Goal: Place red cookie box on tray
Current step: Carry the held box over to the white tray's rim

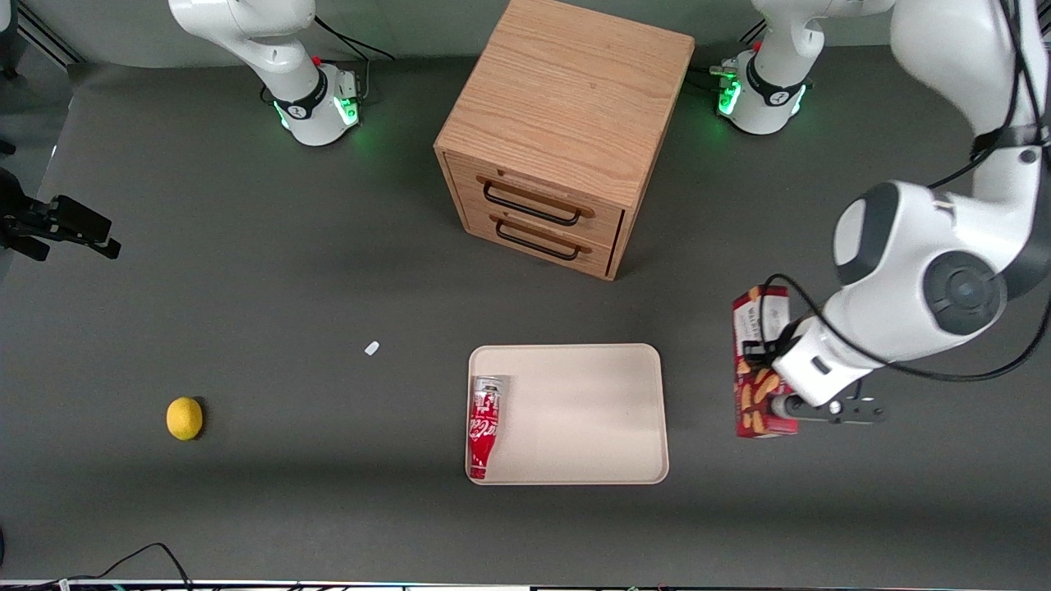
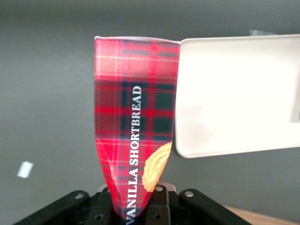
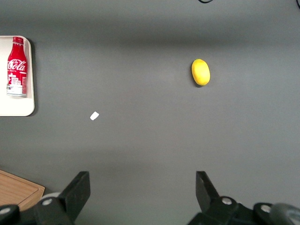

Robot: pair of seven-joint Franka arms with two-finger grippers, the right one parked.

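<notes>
while clamping red cookie box, pincer

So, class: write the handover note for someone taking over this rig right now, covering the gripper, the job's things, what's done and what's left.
Gripper: shut on the red cookie box, beside the tray, toward the working arm's end of the table.
Tray: holds only a cola bottle along one edge.
Done: box grasped.
Left: carry the box over the tray's bare part, set it down, release.
</notes>
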